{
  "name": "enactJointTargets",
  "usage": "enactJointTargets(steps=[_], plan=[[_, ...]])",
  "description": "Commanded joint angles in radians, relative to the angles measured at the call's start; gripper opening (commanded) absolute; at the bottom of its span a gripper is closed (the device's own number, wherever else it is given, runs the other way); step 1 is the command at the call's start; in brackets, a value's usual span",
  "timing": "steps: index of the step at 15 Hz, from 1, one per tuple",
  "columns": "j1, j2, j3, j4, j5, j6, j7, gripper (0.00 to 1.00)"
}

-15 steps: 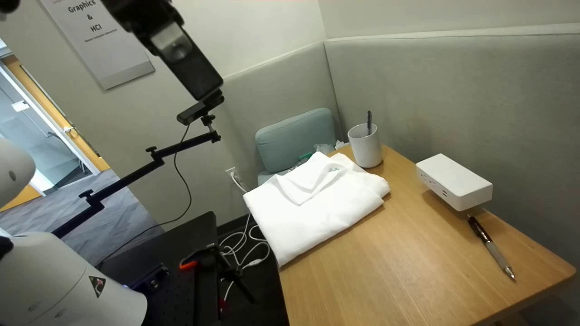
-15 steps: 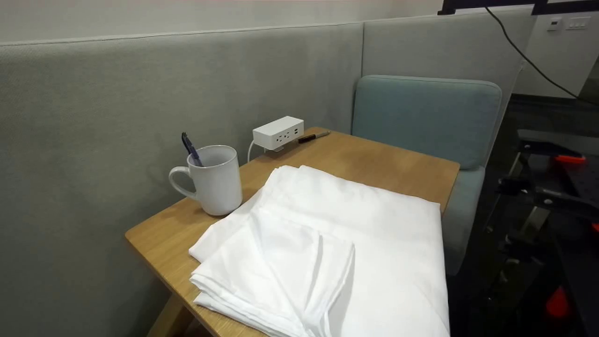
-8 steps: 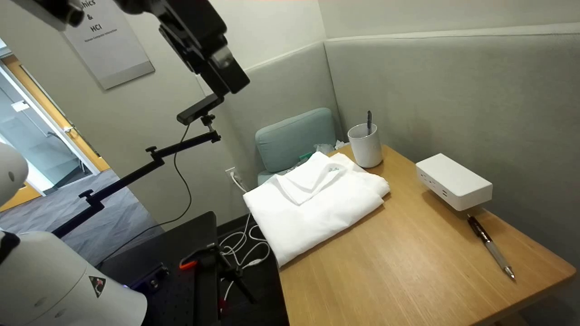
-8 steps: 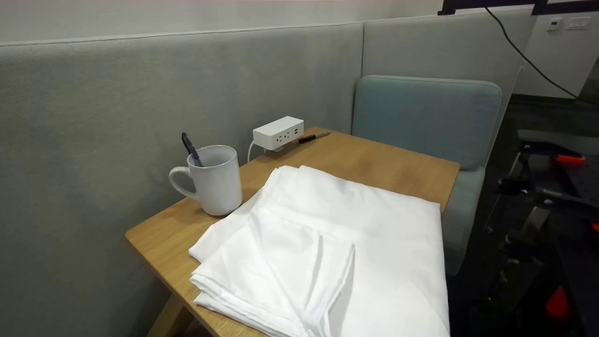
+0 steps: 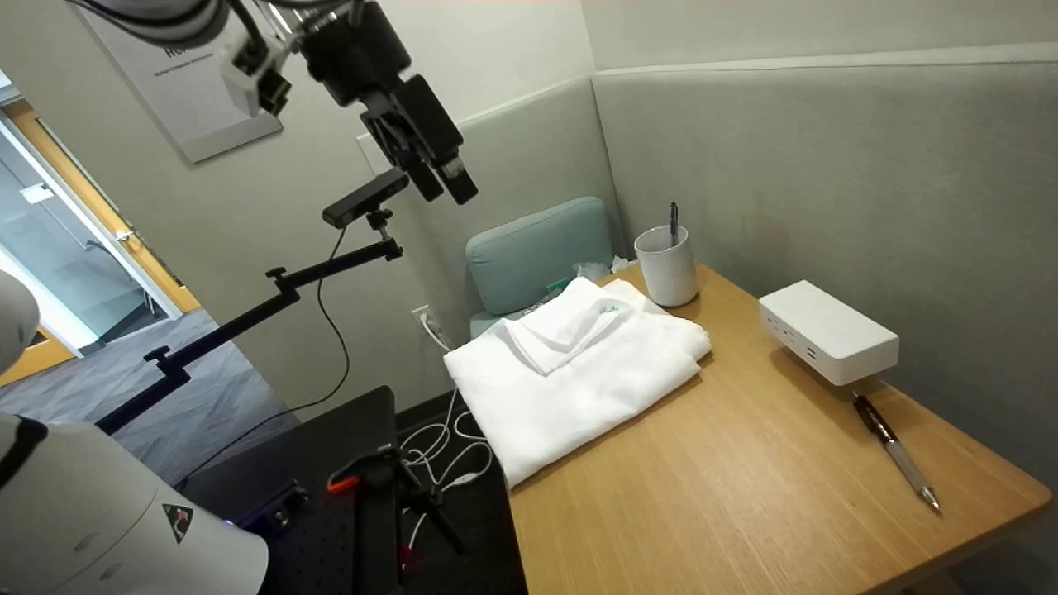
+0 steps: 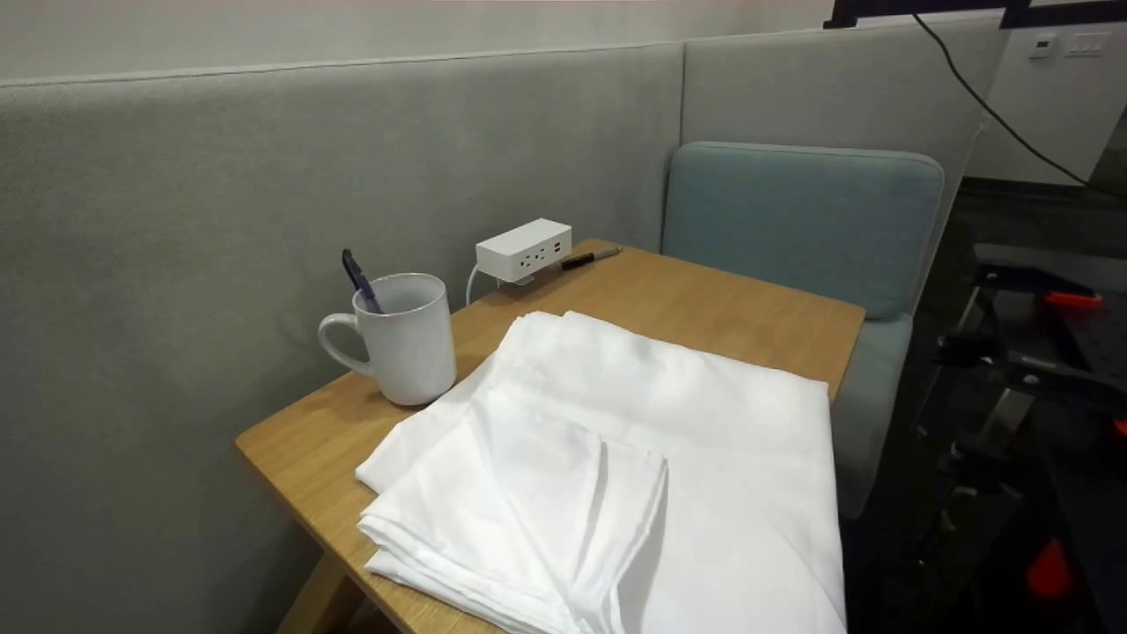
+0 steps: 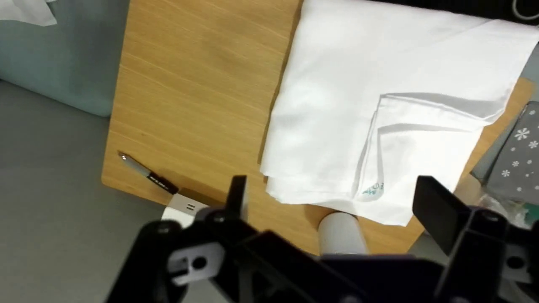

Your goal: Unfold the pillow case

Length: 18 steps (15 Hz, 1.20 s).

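The white pillow case point(image 5: 570, 405) lies folded on the wooden table. It also shows in an exterior view point(image 6: 722, 458) and in the wrist view point(image 7: 324, 109). A smaller flap is folded back on top near the mug, with small teal print at its corner. One side reaches past the table edge. My gripper point(image 5: 447, 189) is high above the table, well apart from the cloth. In the wrist view my gripper point(image 7: 331, 185) has its fingers wide apart with nothing between them. It is out of view in an exterior view.
A white mug point(image 5: 668, 268) with a pen in it stands close beside the cloth. A white outlet box point(image 5: 831, 330) and a loose pen point(image 5: 897, 450) are at the table's far side. A black camera arm point(image 5: 331, 268) stands near my gripper. Padded walls border the table point(image 5: 702, 479).
My gripper has swung right and slightly down in an exterior view. It has turned so both fingers now show, angled down toward the table. The pillow case has not moved.
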<state>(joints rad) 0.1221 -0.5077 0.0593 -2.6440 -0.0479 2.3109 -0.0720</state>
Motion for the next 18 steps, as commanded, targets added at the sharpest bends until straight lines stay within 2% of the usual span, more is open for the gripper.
enactJointTargets(steps=[1, 6, 7, 8, 13, 14, 18], plan=[[0.014, 0.143, 0.092, 0.025, -0.008, 0.086, 0.112, 1.0], [0.02, 0.303, 0.181, 0.054, -0.064, 0.196, 0.212, 1.0], [0.017, 0.312, 0.185, 0.054, -0.081, 0.21, 0.222, 1.0], [0.03, 0.273, 0.167, 0.027, -0.05, 0.187, 0.188, 1.0], [0.03, 0.312, 0.171, 0.047, -0.066, 0.201, 0.2, 1.0], [0.013, 0.327, 0.173, 0.058, -0.082, 0.192, 0.247, 1.0], [0.031, 0.431, 0.2, 0.074, -0.077, 0.283, 0.347, 1.0]])
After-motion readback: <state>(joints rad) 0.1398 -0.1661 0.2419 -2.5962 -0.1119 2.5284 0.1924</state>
